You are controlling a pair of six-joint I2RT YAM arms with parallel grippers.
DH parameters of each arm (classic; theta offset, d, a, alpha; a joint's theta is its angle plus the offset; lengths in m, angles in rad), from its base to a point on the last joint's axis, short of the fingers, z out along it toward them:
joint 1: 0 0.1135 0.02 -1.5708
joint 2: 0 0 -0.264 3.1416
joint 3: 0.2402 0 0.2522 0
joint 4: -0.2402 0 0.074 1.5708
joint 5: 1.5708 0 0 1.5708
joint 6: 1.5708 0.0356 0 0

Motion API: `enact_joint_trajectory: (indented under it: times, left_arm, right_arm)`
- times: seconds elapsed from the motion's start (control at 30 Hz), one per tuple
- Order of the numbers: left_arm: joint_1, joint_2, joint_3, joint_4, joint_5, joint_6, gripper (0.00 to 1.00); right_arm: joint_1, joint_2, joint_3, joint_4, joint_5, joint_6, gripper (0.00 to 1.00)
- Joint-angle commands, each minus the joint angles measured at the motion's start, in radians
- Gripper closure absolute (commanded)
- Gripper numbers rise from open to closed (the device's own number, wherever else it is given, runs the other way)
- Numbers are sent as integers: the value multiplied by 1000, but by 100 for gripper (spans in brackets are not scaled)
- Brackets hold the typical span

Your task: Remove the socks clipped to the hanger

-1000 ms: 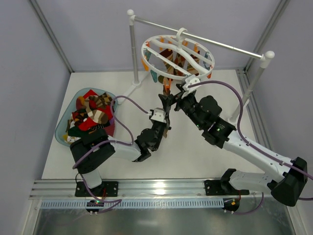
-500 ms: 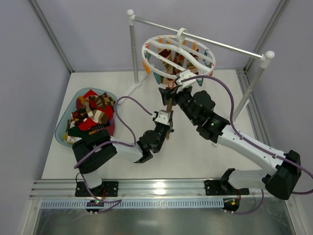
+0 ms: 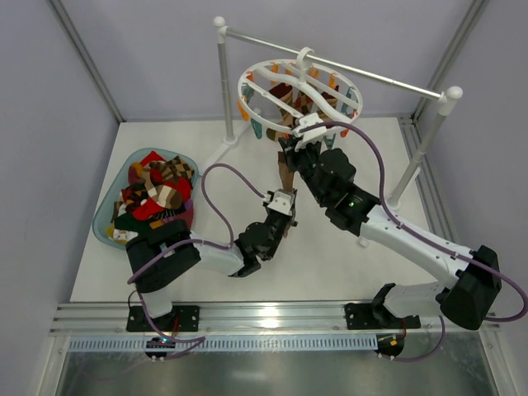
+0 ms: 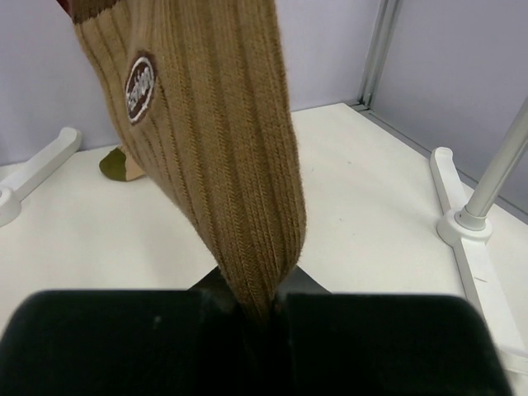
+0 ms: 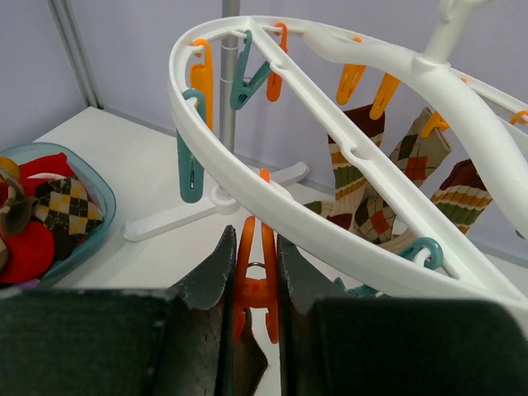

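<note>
Tabletop is plain white here, boxed in by pale grey-lavender walls, with a teal tray of loose socks off to the left. The hanger hangs from the white rail stand, and we count a few argyle socks clipped on its far side. Our tan sock is ribbed with a little oval logo patch. It hangs below the ring, long axis close to vertical, bottom end pinched tight in the left gripper. The right gripper has its jaws squeezed onto the orange clip.
</note>
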Motion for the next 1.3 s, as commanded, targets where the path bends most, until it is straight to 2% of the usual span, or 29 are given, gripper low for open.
enact_joint_trajectory:
  times: [0.0,0.3,0.4,0.47,0.5,0.6,0.63,0.67,0.7,0.73,0.83,0.97,1.1,1.27]
  left_arm:
    - [-12,16,41,234,-37,29,100]
    - [-6,11,42,234,-157,77,100]
    - [38,-13,4,234,-214,50,100]
    - [78,-50,-55,234,-203,-29,100]
    - [118,-64,-75,234,-197,-50,100]
    - [187,-130,-151,225,-153,-125,100]
    - [204,-168,-163,176,-136,-140,100]
    - [223,-196,-172,130,-107,-158,100]
    - [261,-219,-172,78,-85,-210,100]
    - [288,-263,-169,-44,-62,-237,100]
    - [385,-306,-157,-199,34,-343,100]
    - [459,-369,-166,-255,67,-346,100]
    - [562,-432,-126,-465,152,-384,100]
    - [730,-550,-143,-618,213,-540,100]
  right_arm:
    - [-1,-6,39,49,42,-15,96]
    - [-1,-46,-2,78,61,-17,96]
    - [-1,-63,-24,95,78,-17,85]
    - [-1,-77,-33,104,84,-20,74]
    - [-1,-80,-39,107,85,-20,61]
    - [-1,-88,-44,109,99,-21,43]
    - [-2,-88,-44,107,102,-23,33]
    - [-1,-86,-42,106,104,-21,29]
    - [-4,-86,-42,103,107,-23,1]
    - [-2,-86,-39,101,108,-23,0]
    - [-2,-88,-41,97,108,-20,0]
    - [-2,-92,-44,94,107,-18,1]
    - [-2,-99,-50,97,108,-23,0]
    - [-2,-102,-53,104,110,-30,0]
